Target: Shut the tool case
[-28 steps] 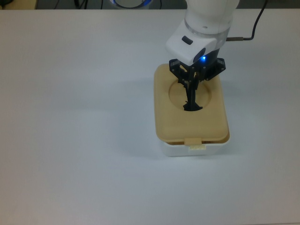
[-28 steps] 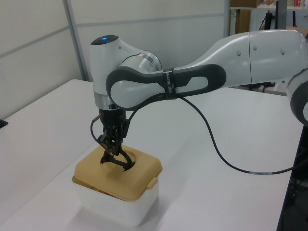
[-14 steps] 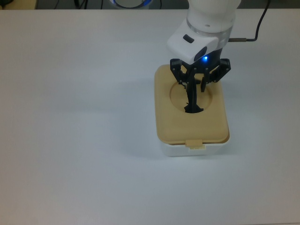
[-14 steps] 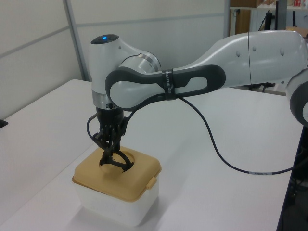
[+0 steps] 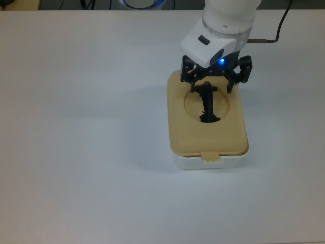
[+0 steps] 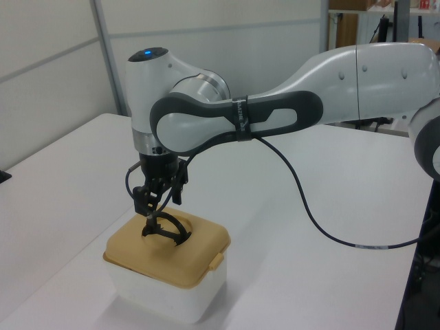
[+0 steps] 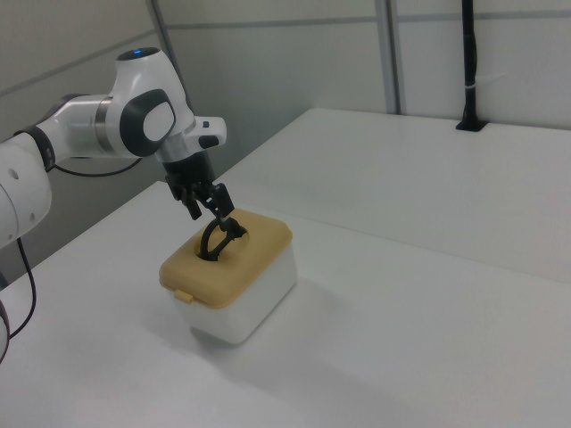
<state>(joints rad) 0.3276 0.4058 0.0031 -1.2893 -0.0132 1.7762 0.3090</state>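
The tool case sits on the white table, toward the top view's right, with its beige lid now lying flat and square on the white tub. A second ago the gripper was pinched on the black handle in the lid's round recess; half a second ago its fingers had begun to part, and now they stand spread wide, still astride the top of the handle. The handle stays arched up out of the recess, let go. To my eye that means the lid has been set down and released, so the closing looks all but done; whether the latch tabs have snapped home I cannot tell.

The top view shows the lid's outline matching the tub on all sides and the near latch tab hanging over the front edge. The left view shows what that one cannot: the gap between the open gripper and the lid, and the lid's rim resting level on the tub wall. The right view catches the other latch tab at the end of the case and the handle still close at the fingers.
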